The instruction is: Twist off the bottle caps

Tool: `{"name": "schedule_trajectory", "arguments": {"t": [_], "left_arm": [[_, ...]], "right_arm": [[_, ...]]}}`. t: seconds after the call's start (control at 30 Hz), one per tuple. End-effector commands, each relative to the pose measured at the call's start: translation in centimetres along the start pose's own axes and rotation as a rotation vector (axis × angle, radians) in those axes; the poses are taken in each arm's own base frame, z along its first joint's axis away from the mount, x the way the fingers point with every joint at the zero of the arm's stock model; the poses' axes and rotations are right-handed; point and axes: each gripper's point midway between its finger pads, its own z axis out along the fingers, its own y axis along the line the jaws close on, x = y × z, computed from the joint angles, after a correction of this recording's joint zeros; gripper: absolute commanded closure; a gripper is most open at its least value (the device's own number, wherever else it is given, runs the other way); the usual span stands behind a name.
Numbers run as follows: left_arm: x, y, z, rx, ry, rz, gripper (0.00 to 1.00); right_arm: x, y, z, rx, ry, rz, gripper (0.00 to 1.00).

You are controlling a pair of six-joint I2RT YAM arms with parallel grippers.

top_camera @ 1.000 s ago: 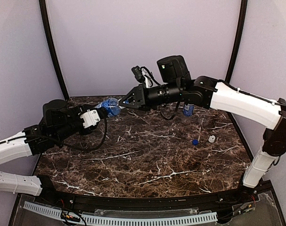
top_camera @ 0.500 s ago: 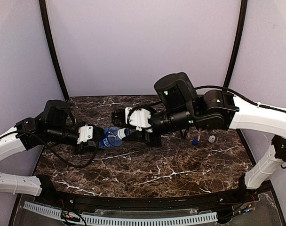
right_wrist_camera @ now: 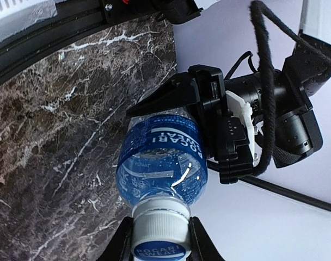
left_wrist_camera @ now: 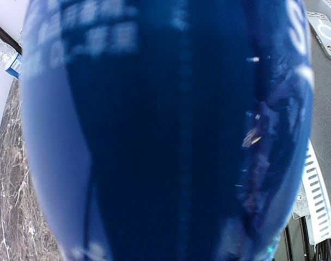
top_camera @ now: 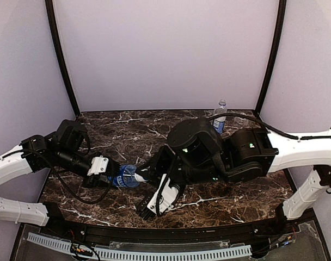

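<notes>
A clear bottle with a blue label [top_camera: 123, 177] hangs on its side well above the marble table [top_camera: 100, 130], left of centre. My left gripper [top_camera: 112, 175] is shut on its base end. My right gripper [top_camera: 142, 176] is shut on its cap. In the right wrist view the bottle [right_wrist_camera: 163, 157] points at the camera. Its white cap [right_wrist_camera: 159, 223] with a blue top sits squeezed between my right gripper's [right_wrist_camera: 160, 242] two black fingers [right_wrist_camera: 121, 246]. The left gripper [right_wrist_camera: 206, 106] clasps the bottle from behind. The blue label [left_wrist_camera: 165, 130] fills the left wrist view and hides those fingers.
A second clear bottle [top_camera: 220, 116] with a blue band stands upright near the back right corner, also seen in the left wrist view as the bottle [left_wrist_camera: 4, 54] at the top left. The right arm's bulk [top_camera: 209, 152] covers the table's right middle. Purple walls enclose the table.
Both arms have carried the bottle from high at the back down and toward the front. The right wrist has rolled over, and the back bottle has come into sight.
</notes>
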Motion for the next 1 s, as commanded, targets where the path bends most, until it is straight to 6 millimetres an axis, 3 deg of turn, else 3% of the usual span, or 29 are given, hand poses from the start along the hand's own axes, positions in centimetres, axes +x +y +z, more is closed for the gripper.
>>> {"name": "schedule_trajectory", "arguments": {"t": [0.0, 0.03, 0.1, 0.23, 0.4, 0.53, 0.67, 0.77, 0.83, 0.9, 0.97], "left_arm": [[-1.8, 0.0, -0.6, 0.011, -0.06, 0.003, 0.74], [-1.7, 0.1, -0.6, 0.009, -0.059, 0.003, 0.74], [-1.8, 0.1, -0.6, 0.004, -0.058, 0.001, 0.74], [-1.7, 0.6, -0.7, -0.024, -0.053, -0.007, 0.74], [-1.6, 2.6, -0.8, -0.135, -0.045, -0.02, 0.75], [-1.3, 6.9, -1.6, -0.377, -0.033, -0.061, 0.75], [-1.0, 10.6, -2.9, -0.596, -0.014, -0.035, 0.74], [-0.7, 12.6, -4.0, -0.724, 0.016, -0.012, 0.74], [-0.1, 13.4, -4.3, -0.778, 0.051, 0.005, 0.74], [0.3, 13.7, -4.5, -0.808, 0.076, 0.022, 0.74], [0.6, 13.8, -4.4, -0.812, 0.092, 0.031, 0.74]], "right_arm": [[0.5, -1.2, 0.9, 0.072, 0.086, -0.21, 1.0], [0.6, -1.2, 1.0, 0.073, 0.089, -0.212, 0.99], [0.6, -1.5, 0.9, 0.094, 0.092, -0.202, 0.85], [0.6, -2.6, 0.2, 0.171, 0.087, -0.141, 0.31], [1.2, -3.5, -1.7, 0.251, 0.082, 0.01, 0.02], [1.1, -4.3, -3.3, 0.295, 0.004, 0.297, 0.01], [2.5, -6.7, -5.0, 0.324, -0.118, 0.783, 0.02], [5.9, -9.2, -6.6, 0.343, -0.219, 1.206, 0.01], [9.8, -10.3, -7.4, 0.373, -0.258, 1.535, 0.02], [13.0, -10.2, -7.3, 0.31, -0.35, 1.99, 0.08], [14.4, -9.2, -6.4, 0.222, -0.397, 2.223, 0.11]]}}
